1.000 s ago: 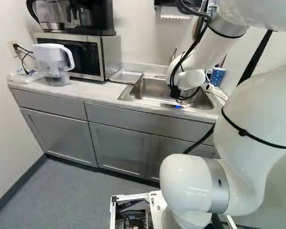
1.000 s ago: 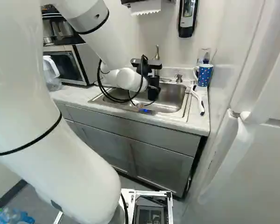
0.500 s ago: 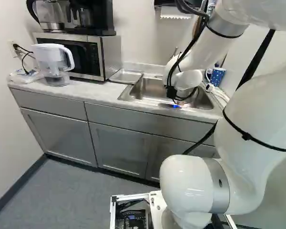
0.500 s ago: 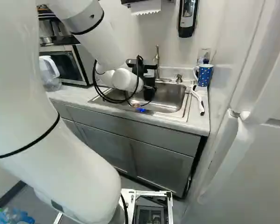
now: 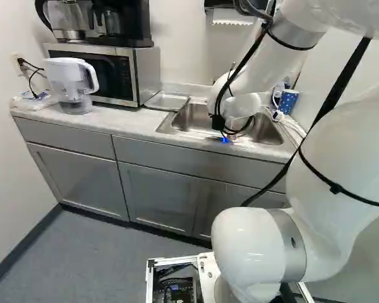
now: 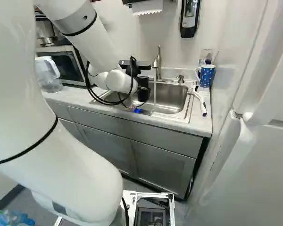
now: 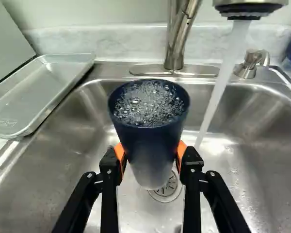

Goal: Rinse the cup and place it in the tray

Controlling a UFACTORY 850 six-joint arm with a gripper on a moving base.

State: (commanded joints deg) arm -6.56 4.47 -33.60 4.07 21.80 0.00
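In the right base view my gripper (image 6: 143,89) is over the sink, and the cup there cannot be told apart from its dark shape. In the wrist view the gripper (image 7: 150,158) is shut on the dark blue cup (image 7: 148,138), an orange pad against either side. The cup stands upright above the drain, filled with bubbly water. A stream from the faucet (image 7: 251,6) falls beside the cup, on the soap-pump side. The metal tray (image 7: 39,94) lies on the counter at the sink's other side; it shows also in the left base view as the tray (image 5: 167,101).
Around the cup is the sink (image 7: 269,160), with the faucet post (image 7: 177,48) and soap pump (image 7: 250,63) behind. A spotted mug (image 6: 206,76) and white brush (image 6: 200,102) lie right of it. Left stand a microwave (image 5: 107,76) and water pitcher (image 5: 69,82).
My arm has moved left across the sink in both base views, carrying the gripper toward the tray side. The running water now shows beside the gripper in the right base view.
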